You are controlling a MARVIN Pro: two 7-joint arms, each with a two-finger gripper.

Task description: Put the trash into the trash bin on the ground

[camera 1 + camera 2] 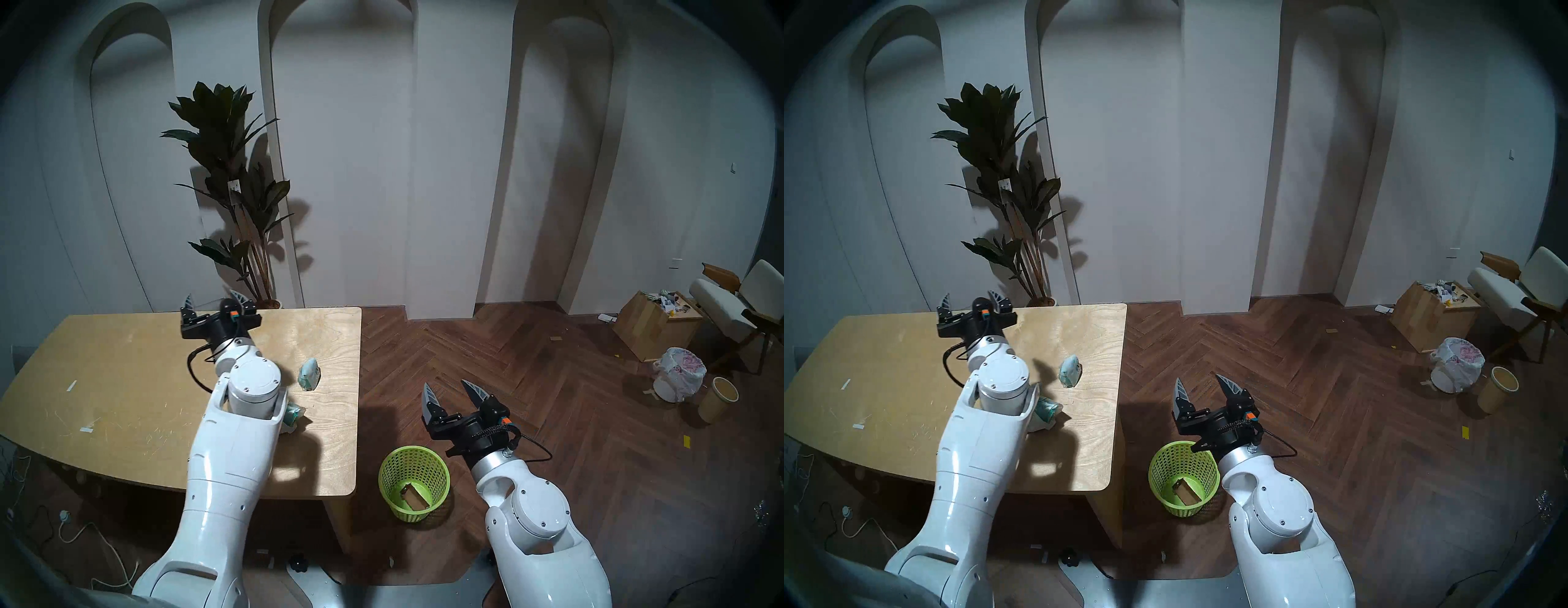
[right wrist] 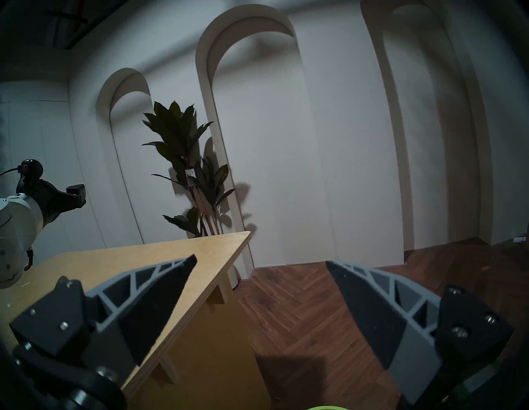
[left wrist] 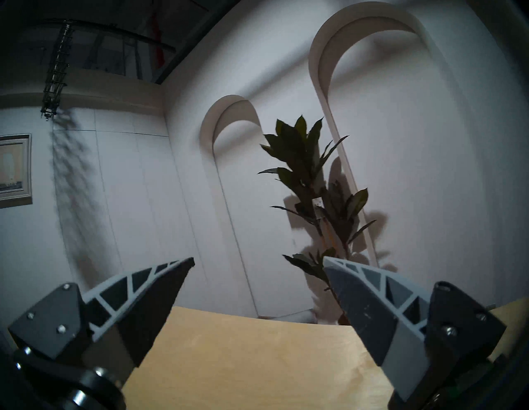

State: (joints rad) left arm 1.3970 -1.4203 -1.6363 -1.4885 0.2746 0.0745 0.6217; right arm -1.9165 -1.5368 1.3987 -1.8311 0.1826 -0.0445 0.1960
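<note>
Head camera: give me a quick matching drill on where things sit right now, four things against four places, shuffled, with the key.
Things:
1. pale mint packet
2. wrinkly bag
3. carton
4. right gripper

Places:
A. inside the green bin on the floor
B. in the open on the table, near its right edge
C. on the table, partly hidden behind the left arm
D. open and holding nothing, in the air beyond the green bin

Pairs: 1-B, 2-C, 3-A, 4-D
</note>
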